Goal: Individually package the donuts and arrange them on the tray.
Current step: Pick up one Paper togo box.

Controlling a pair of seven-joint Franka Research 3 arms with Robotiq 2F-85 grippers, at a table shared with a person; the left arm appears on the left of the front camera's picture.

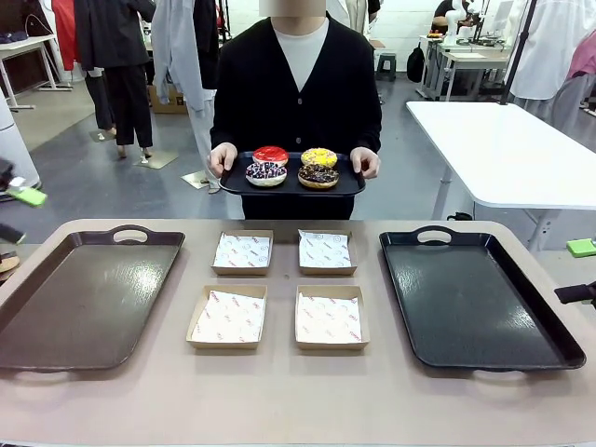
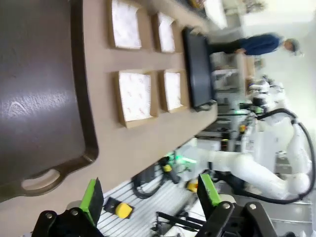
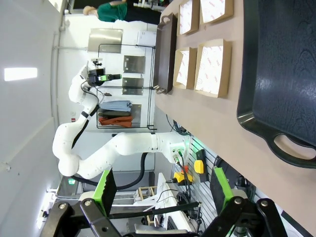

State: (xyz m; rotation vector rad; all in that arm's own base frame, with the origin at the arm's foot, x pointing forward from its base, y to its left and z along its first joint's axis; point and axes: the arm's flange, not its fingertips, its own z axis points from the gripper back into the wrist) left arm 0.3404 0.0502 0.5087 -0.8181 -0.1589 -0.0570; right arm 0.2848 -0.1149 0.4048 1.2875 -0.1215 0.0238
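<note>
At the far side a person holds a small black serving tray (image 1: 228,185) with both hands. On it lie the donuts: red-glazed (image 1: 271,155), yellow-glazed (image 1: 319,156), sprinkled (image 1: 266,173) and dark chocolate (image 1: 318,175). My left gripper (image 2: 150,197) hangs open and empty off the table's near edge, beside the brown tray (image 2: 39,98). My right gripper (image 3: 163,190) is open and empty too, off the near edge by the black tray (image 3: 281,74). In the front view they peek in at the left edge (image 1: 17,216) and right edge (image 1: 579,270).
Four open cardboard boxes lined with printed paper sit mid-table: two at the back (image 1: 242,251) (image 1: 325,251), two in front (image 1: 228,317) (image 1: 330,318). A large brown tray (image 1: 84,298) lies left, a large black tray (image 1: 475,298) right. Bare tabletop runs along the near edge.
</note>
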